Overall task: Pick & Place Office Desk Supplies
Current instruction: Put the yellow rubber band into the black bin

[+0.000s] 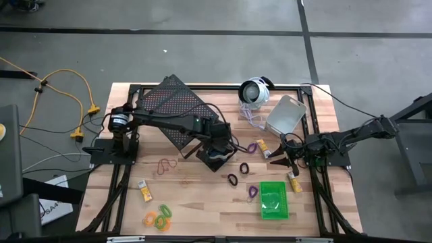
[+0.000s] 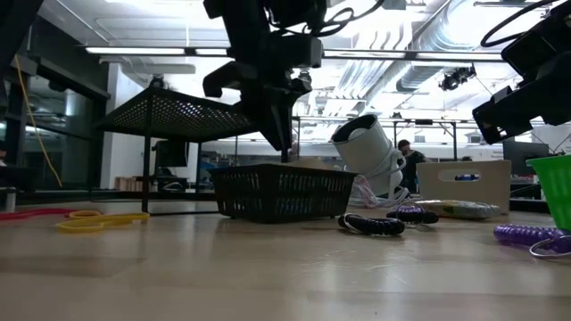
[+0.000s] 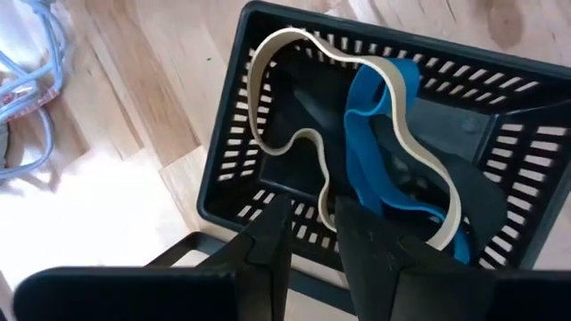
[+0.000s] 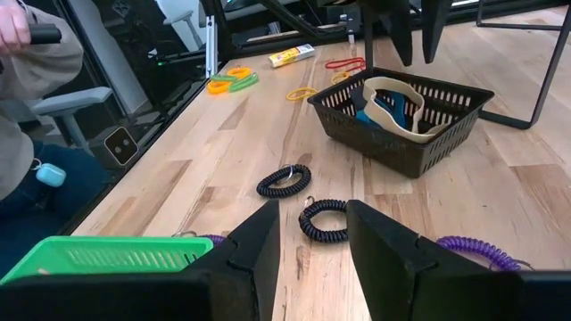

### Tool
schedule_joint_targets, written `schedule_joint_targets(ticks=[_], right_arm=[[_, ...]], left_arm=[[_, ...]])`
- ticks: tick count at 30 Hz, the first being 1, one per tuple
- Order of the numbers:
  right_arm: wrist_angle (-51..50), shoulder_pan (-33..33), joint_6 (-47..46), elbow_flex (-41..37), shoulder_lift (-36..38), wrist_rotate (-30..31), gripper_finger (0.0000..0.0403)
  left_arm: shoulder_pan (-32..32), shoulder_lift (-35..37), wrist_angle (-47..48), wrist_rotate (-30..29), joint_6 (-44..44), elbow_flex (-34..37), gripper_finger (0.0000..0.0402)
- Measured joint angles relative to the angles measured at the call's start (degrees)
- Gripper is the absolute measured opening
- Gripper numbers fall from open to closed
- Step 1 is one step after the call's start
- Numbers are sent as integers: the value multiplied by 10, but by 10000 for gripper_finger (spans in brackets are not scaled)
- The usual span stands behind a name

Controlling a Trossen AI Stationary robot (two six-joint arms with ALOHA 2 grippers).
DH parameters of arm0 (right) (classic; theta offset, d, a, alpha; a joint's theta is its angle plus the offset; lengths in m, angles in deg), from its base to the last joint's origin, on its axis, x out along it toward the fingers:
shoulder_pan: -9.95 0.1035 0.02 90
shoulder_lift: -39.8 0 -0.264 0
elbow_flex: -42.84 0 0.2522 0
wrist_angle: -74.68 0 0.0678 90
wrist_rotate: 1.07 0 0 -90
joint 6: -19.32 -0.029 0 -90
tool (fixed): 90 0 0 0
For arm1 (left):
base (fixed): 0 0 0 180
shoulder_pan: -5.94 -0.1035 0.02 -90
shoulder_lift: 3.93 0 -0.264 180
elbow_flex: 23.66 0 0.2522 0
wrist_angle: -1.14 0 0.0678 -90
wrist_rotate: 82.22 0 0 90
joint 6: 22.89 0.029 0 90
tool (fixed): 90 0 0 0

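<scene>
Right, my left gripper (image 3: 312, 236): over the black bin (image 1: 214, 156) mid-table, fingers slightly parted, empty
In the bin: cream loop (image 3: 294, 98) and blue loop (image 3: 379, 134), done
My right gripper (image 4: 308, 236): near the right edge, parted, empty
Left: black coils (image 4: 284, 180), purple loops (image 1: 252, 192), front-left loops (image 1: 158, 217), yellow pieces (image 1: 144, 191)

Beyond my pincer the wooden table (image 1: 202, 202) of pale planks stands on a grey concrete floor (image 1: 202, 47) crossed by dark seams. A yellow cable (image 1: 67, 88) trails over it off to my side. Farther out, bright strip lights (image 2: 143, 50) and silver ducts (image 2: 428, 36) run along the ceiling, and a person (image 4: 27, 107) sits near a grey chair (image 4: 76, 102).
</scene>
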Motion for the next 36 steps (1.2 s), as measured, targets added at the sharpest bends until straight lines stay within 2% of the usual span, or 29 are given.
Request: schedule_joint_targets(ticks=[4,9,13,18,23,26,36], right_arm=[[0,0,0,0,0,0,120],[0,0,0,0,0,0,120],[0,0,0,0,0,0,120],[0,0,0,0,0,0,120],[0,0,0,0,0,0,120],[0,0,0,0,0,0,120],[0,0,0,0,0,0,120]], left_arm=[[18,11,0,-1,-23,0,83],[79,30,9,-1,-62,-1,83],[141,40,34,-42,-120,-1,83],[209,43,93,-103,-267,-1,83],[255,43,157,-99,-472,-1,83],[277,43,175,-100,-550,-1,83],[295,43,166,-95,-610,3,83]])
